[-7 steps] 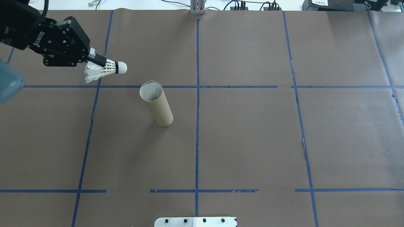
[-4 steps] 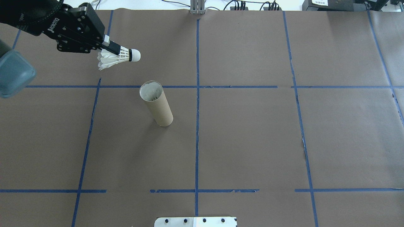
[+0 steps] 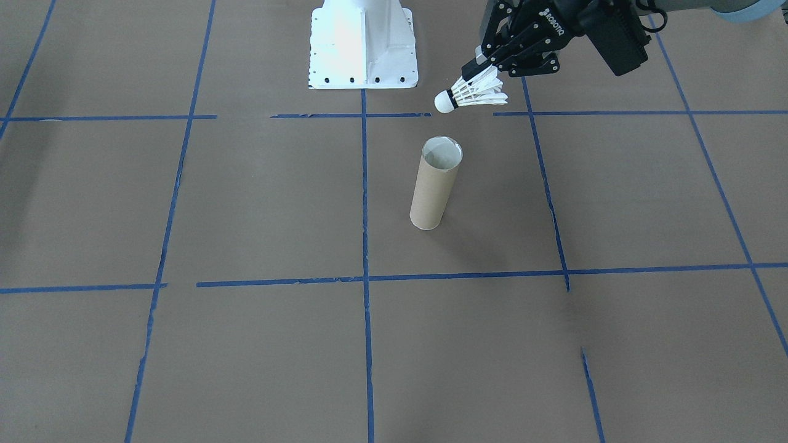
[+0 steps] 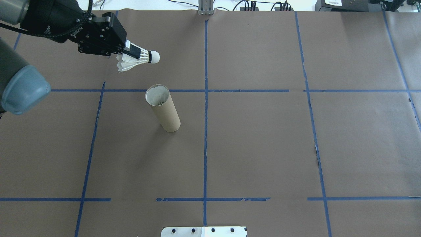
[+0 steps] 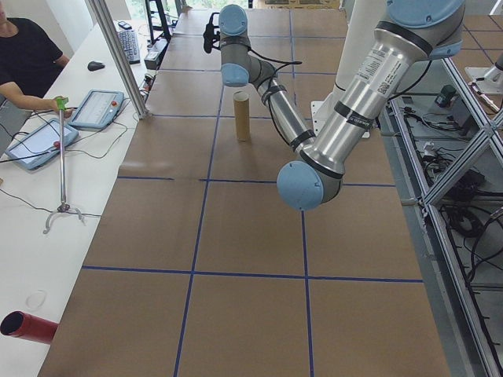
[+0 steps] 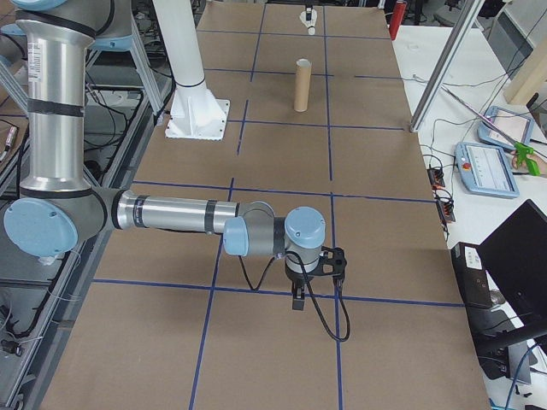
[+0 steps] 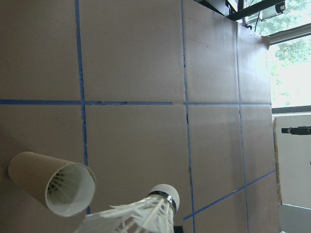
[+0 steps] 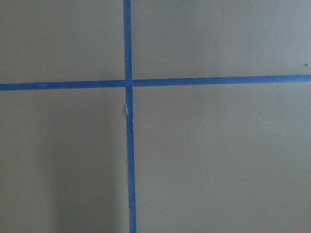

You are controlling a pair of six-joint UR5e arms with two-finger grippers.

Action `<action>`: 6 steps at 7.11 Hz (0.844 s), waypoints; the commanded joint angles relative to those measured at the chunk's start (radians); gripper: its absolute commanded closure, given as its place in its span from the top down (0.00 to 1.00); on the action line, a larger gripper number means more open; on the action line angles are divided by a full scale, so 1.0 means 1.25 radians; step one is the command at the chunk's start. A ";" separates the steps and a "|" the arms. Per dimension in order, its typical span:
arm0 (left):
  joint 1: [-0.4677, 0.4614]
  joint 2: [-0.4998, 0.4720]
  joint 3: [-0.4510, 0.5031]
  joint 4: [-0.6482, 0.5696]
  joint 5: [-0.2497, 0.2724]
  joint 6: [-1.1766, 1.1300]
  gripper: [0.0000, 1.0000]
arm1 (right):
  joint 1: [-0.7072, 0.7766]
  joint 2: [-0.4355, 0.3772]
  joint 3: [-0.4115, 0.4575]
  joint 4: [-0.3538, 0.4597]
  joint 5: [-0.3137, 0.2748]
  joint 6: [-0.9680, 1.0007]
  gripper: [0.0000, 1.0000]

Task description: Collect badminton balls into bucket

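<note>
- The table (image 4: 263,148) is big and brown, with blue tape lines (image 4: 205,131) making squares on it.
- The white robot base (image 3: 362,46) stands at the 12 o'clock edge of the front-facing view.
- The left arm (image 4: 19,82) comes in at about 10 o'clock in the overhead view.
- The right arm (image 6: 171,213) shows only in the right side view, low over the table, well apart from everything else.
- The brown tube (image 4: 162,108) stands up on the table, a little left of the middle. Its open top shows a pale inside, and the left wrist view shows white feathers down in it.
- The left end effector (image 4: 133,52) is squeezed onto the shuttlecock, up in the air.
- The right end effector (image 6: 299,301) points down at the table. I cannot tell if it is open or closed.
- The white shuttlecock (image 4: 138,60) lies sideways, round tip toward 3 o'clock. It hangs near the tube's top, at about 11 o'clock from it in the overhead view, not touching.
</note>
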 commanded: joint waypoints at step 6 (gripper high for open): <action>0.169 -0.242 -0.144 0.752 0.367 0.283 0.00 | 0.000 0.000 0.000 0.000 0.000 0.000 1.00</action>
